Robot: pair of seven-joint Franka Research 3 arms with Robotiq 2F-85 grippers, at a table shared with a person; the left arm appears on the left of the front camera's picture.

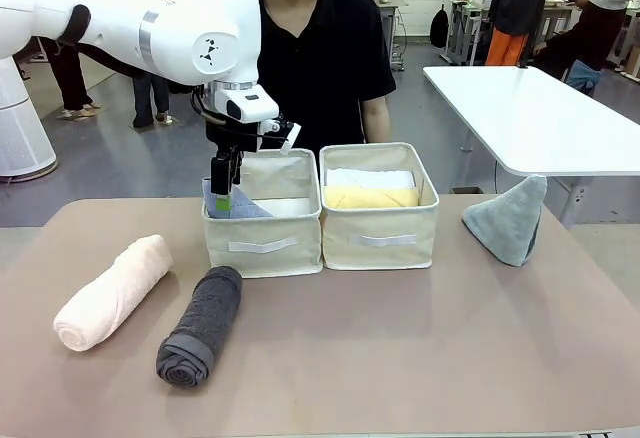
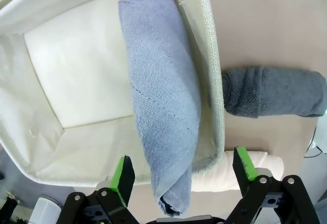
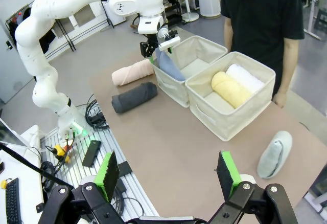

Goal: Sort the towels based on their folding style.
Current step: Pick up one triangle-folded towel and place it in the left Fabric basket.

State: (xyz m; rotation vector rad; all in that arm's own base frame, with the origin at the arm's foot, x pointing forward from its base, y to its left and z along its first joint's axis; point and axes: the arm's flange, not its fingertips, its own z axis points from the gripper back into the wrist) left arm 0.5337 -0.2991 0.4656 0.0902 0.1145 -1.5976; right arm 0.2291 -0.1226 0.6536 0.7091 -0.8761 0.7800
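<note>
On the tan table [image 1: 400,358], the lavender-blue towel [image 2: 158,81] lay released in the left bin [image 2: 212,81] between the parted fingers of the left gripper [image 2: 183,157]; the next move required lifting clear.

Left arm [image 1: 150,23]: glossy white, rounded tubular links; black band [image 1: 76,23] at one joint; silver ring [image 1: 148,38] further along; round end cap [image 1: 210,50] with small black marks; black cables [image 1: 203,108] at the wrist; white boxy housing [image 1: 250,106] under the last link. 
Left gripper [image 1: 222,196]: black, slim fingers; bright green pads [image 2: 122,175]; black linkage bars with silver screw heads [image 2: 259,180]. 
Right gripper [image 3: 168,170]: same build; green finger pads [image 3: 109,172]; black links; silver pivots [image 3: 88,187]. 
Arm base [image 3: 69,119]: white, green light low down; black leads [image 3: 94,116] beside it. 
Person: black short-sleeved shirt [image 1: 325,53].
</note>
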